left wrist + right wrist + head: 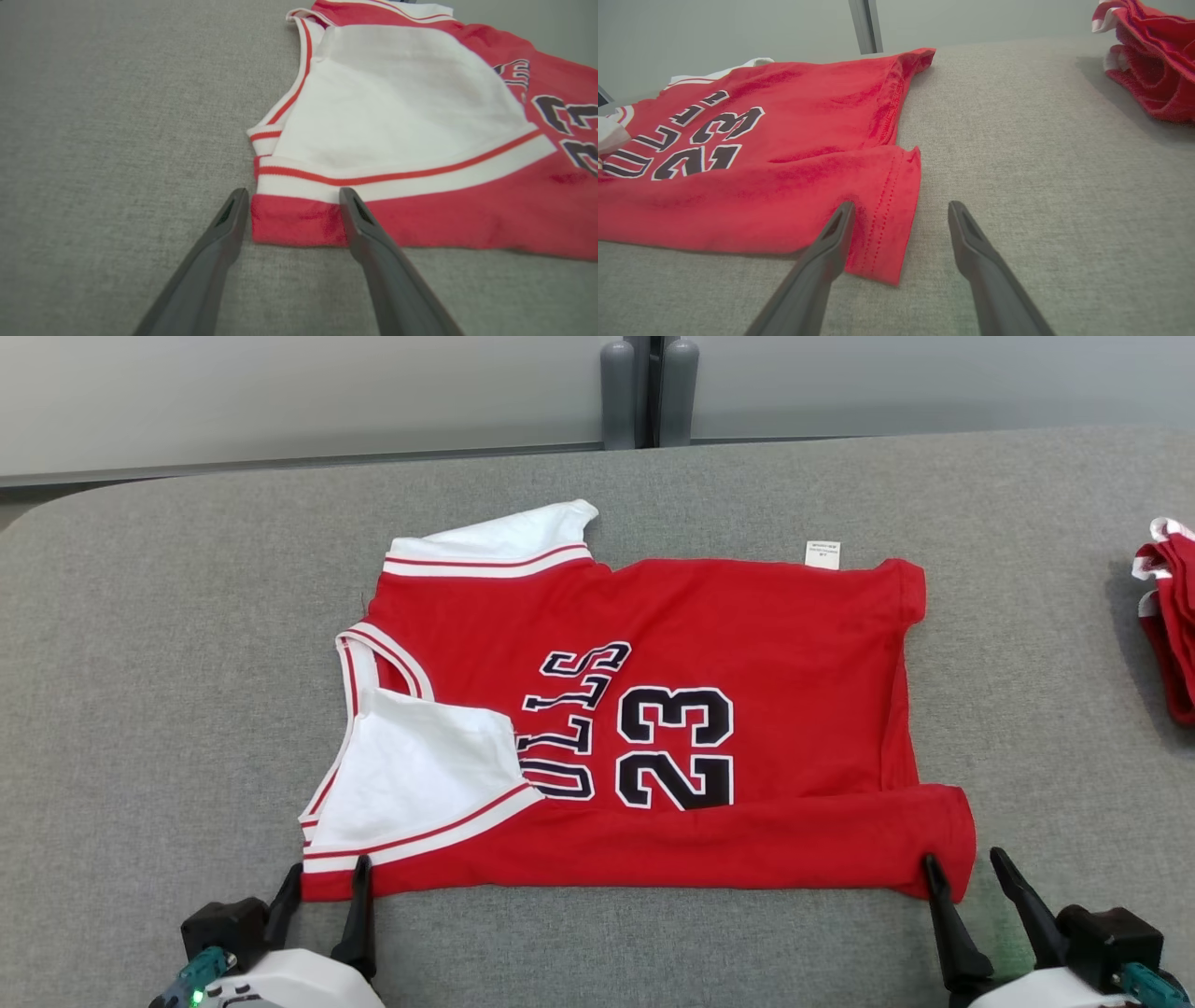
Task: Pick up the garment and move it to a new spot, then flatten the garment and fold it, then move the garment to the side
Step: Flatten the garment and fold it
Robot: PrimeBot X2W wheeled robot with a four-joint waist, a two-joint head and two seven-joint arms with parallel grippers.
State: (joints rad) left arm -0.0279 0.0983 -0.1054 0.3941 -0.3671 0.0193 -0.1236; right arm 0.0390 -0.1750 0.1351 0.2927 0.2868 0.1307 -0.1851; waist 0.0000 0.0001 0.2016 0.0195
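Nearest me: my left gripper (329, 866), fingers spread apart and holding nothing, straddles the jersey's (747, 635) near corner at the armhole end. My right gripper (963, 857), spread just as wide and also holding nothing, sits at the jersey's near hem corner.
Jersey: red, numbered 23, lying flat on the grey table (168, 663). Its near edge is turned over in a band, and a white panel is folded onto its front.
Left wrist view adds: one finger lies over the red corner, the other over bare table just beside it.
Right wrist view adds: one finger lies over the stitched hem, the other off the cloth. I cannot tell whether either touches.
Head view adds: a white tag (822, 553) pokes out from the jersey's far edge, with grey posts (618, 392) beyond that edge.
Around: a red bundle (1172, 616) lies well apart from the jersey, off its hem side.
In the way: my own fingers cover parts of the jersey's two near corners.
Count: two grippers, one spread jersey, one bundle, one tag, two posts.
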